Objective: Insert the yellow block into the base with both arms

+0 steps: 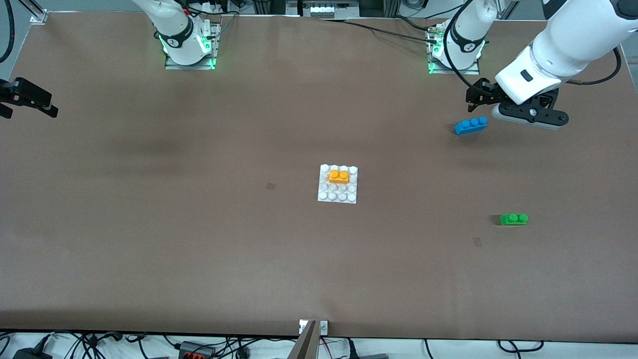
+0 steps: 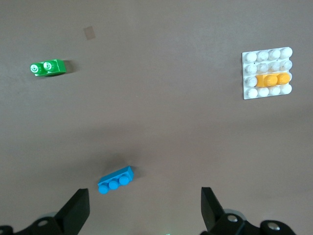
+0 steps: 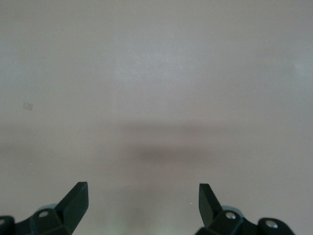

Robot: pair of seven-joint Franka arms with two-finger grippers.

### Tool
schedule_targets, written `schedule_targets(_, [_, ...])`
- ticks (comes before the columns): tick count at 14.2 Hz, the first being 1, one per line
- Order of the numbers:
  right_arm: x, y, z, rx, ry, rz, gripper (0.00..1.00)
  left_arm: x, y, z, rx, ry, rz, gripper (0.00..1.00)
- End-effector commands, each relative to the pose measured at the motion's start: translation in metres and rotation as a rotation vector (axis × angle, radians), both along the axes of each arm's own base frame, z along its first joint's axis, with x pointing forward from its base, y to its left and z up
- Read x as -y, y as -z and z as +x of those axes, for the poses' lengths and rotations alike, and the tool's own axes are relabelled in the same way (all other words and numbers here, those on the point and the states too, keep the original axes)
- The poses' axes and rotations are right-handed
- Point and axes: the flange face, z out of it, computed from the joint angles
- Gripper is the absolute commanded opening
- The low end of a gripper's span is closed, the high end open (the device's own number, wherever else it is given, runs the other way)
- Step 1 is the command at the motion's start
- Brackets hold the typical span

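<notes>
Left claw [image 1: 476, 99] upper right of frame, fingers apart over worktop [image 1: 149, 224]; right claw [image 1: 25, 99] at left edge, apart, partly cut off; one yellow block [image 1: 339, 176] seated on one base [image 1: 338, 184], mid-frame; one blue brick [image 1: 470, 125]; one green brick [image 1: 513, 219].

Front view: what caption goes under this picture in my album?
Yellow block sits on the base; both arms wait, jaws open.

no readable text, labels, or numbers

Brown tabletop [image 1: 199, 224], cables [image 1: 89, 344] below
</notes>
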Motion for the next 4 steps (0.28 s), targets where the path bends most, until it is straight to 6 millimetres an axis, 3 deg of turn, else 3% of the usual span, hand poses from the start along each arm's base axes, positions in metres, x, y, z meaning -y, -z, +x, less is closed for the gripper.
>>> schedule_targets(1, [-0.0004, -0.0057, 0.0023, 0.011, 0.003, 0.017, 1.0, -0.0022, -0.0053, 0.0048, -0.012, 0.021, -0.017, 1.0])
schedule_targets(4, [-0.0005, -0.0046, 0.0018, 0.005, 0.003, 0.018, 1.0, -0.0038, -0.0053, 0.0051, -0.012, 0.018, -0.017, 1.0])
